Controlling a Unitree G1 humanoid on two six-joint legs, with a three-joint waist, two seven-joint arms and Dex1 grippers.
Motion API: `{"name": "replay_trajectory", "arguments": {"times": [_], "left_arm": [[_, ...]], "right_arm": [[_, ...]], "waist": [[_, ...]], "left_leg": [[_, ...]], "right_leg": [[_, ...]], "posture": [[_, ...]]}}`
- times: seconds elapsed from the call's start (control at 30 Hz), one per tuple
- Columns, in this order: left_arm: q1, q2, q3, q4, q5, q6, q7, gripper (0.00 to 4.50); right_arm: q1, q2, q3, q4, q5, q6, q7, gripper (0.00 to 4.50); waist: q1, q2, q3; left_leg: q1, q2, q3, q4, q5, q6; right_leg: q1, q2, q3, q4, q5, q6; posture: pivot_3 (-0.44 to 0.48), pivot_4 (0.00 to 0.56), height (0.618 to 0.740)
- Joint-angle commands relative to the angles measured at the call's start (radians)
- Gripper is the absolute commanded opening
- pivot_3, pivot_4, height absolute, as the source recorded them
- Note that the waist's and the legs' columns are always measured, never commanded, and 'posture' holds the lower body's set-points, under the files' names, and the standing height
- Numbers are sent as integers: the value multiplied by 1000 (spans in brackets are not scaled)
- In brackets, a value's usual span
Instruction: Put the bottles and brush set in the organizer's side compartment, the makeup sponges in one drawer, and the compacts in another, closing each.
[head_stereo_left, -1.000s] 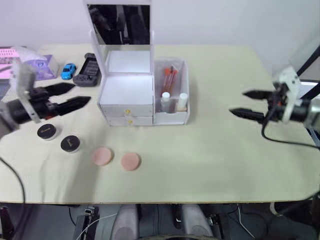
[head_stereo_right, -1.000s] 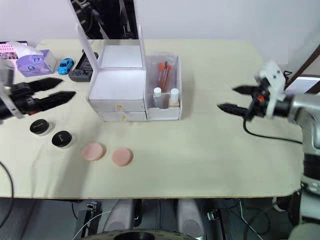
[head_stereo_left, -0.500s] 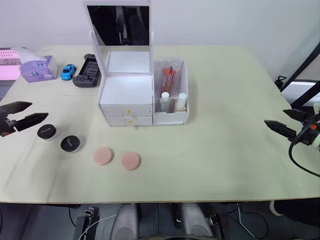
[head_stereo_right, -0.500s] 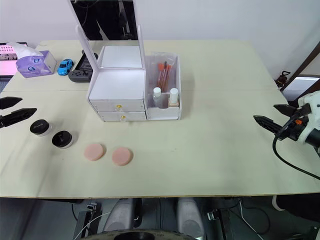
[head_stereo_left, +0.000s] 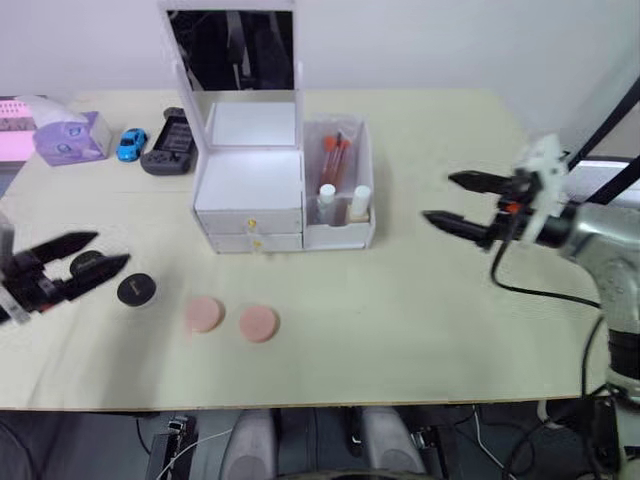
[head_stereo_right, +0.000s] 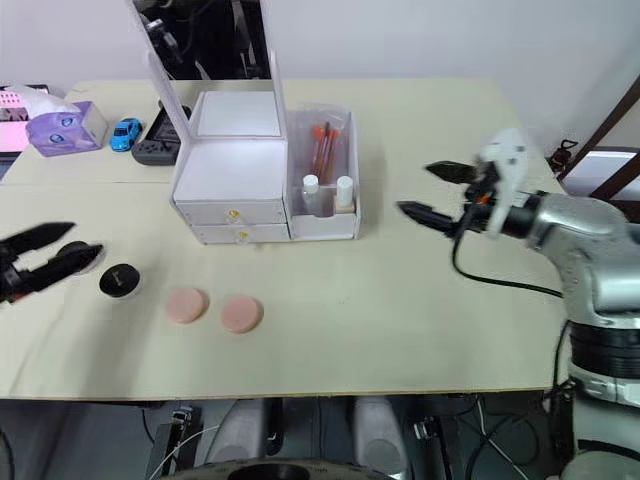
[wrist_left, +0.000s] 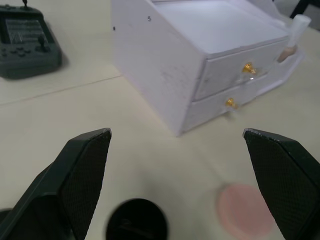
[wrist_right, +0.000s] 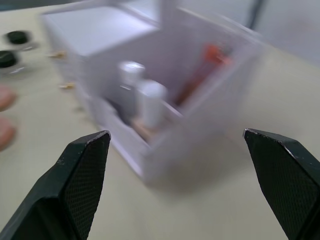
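The white organizer stands mid-table with its mirror lid up and both gold-knobbed drawers shut. Its clear side compartment holds two white-capped bottles and the red-handled brush set. Two pink makeup sponges lie in front of the organizer. One black compact lies left of them; a second compact is partly covered by my left gripper, which hangs open just above it. To the right of the side compartment my right gripper is open and holds nothing.
At the table's far left are a purple tissue pack, a blue toy car and a dark handheld game console. A black cable trails from the right wrist. Bare tabletop spreads in front of and right of the organizer.
Both arms have swung inward from the table's sides. The left gripper has come right over the compacts, and the right gripper has moved left toward the side compartment.
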Motion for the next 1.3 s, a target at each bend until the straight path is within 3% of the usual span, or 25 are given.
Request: {"name": "replay_trajectory", "arguments": {"times": [0.03,0.13,0.27,0.43,0.6,0.8,1.07,1.17,1.3], "left_arm": [[90,-124,41,-299,-80,31,184,4447],[117,-293,-86,-487,-35,-5,383,4447],[108,-434,-277,-579,92,-61,540,4447],[16,-531,-513,-549,310,-144,697,4447],[-91,-621,-669,-424,454,-215,790,4447],[-149,-706,-793,-321,545,-261,847,4447],[-167,-734,-847,-259,611,-299,857,4447],[-184,-744,-847,-239,611,-311,857,3596],[-211,-756,-836,-213,616,-335,865,3596]], "right_arm": [[-134,23,61,-60,46,47,10,4500],[-234,30,119,-81,84,113,40,4500],[-317,12,170,-95,114,206,61,4500],[-365,16,185,-107,118,263,32,4500],[-343,-3,180,-156,123,306,-2,4500],[-345,-19,172,-180,115,321,-40,4500],[-348,-15,180,-185,126,341,-65,4500],[-347,-6,192,-183,114,329,-71,4500],[-345,-8,200,-187,104,320,-75,4500]], "waist": [[6,0,0],[19,-1,-1],[33,-5,-3],[36,-5,-3],[36,-4,-4],[35,-4,-4],[34,-4,-4],[34,-4,-4],[35,-4,-4]], "left_leg": [[0,0,0,1,0,0],[-1,-1,-1,4,0,0],[0,-1,-2,7,0,0],[-1,-1,-2,10,0,0],[-2,-2,-1,13,-1,1],[-3,-2,-2,13,-2,3],[-3,-1,-2,14,-2,4],[-3,-1,-2,14,-2,4],[-4,-1,-2,15,-2,4]], "right_leg": [[0,0,0,0,0,0],[2,0,0,0,0,0],[5,1,0,0,1,-1],[5,1,1,0,2,-3],[5,1,1,0,2,-3],[5,2,1,0,2,-3],[5,2,1,0,2,-3],[5,2,1,0,2,-3],[5,2,1,0,2,-3]], "posture": [[0,150,729],[0,150,729],[0,150,729],[0,150,729],[0,150,729],[0,150,729],[0,150,729],[0,150,729],[0,150,729]]}}
